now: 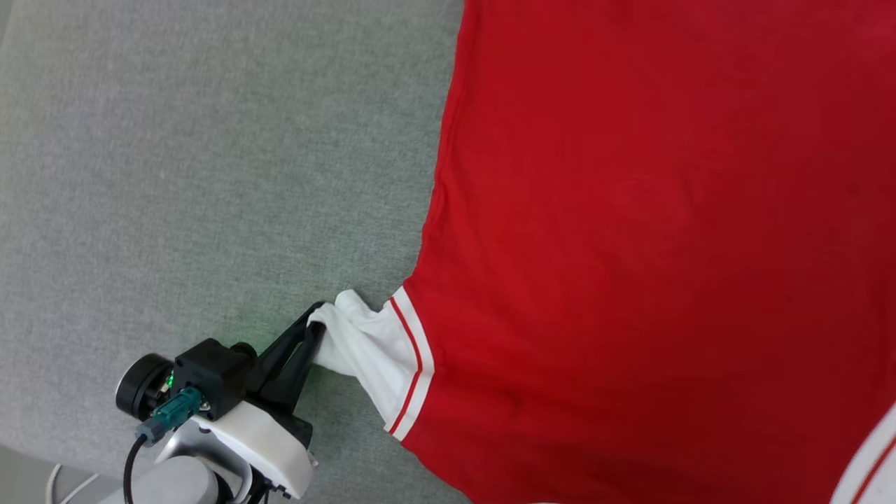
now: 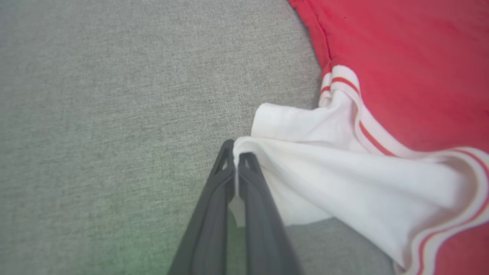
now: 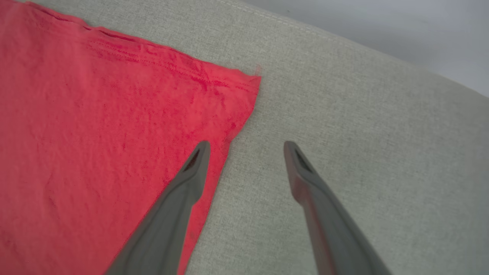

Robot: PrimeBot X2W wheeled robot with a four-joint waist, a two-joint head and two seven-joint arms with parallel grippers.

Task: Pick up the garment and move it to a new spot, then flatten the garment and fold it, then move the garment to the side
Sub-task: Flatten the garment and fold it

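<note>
White sleeve (image 1: 364,350) of garment (image 1: 630,210) pinched in closed left hand (image 2: 237,152); right hand (image 3: 246,144) held spread wide, empty, above grey fabric surface (image 3: 363,114).

the garment (image 1: 630,245) lies flat on the surface (image 1: 210,175), in the right half of the head view; bare surface is to its left. the left gripper (image 1: 318,325) is at the lower left, just beside the garment. its fingers meet on the tip of the sleeve (image 1: 371,350), which reaches out from the garment's side toward it. the right gripper (image 3: 247,147) is near a corner (image 3: 244,82) of the garment: one finger is over the garment's edge, the other over bare surface, a wide gap between them.
</note>
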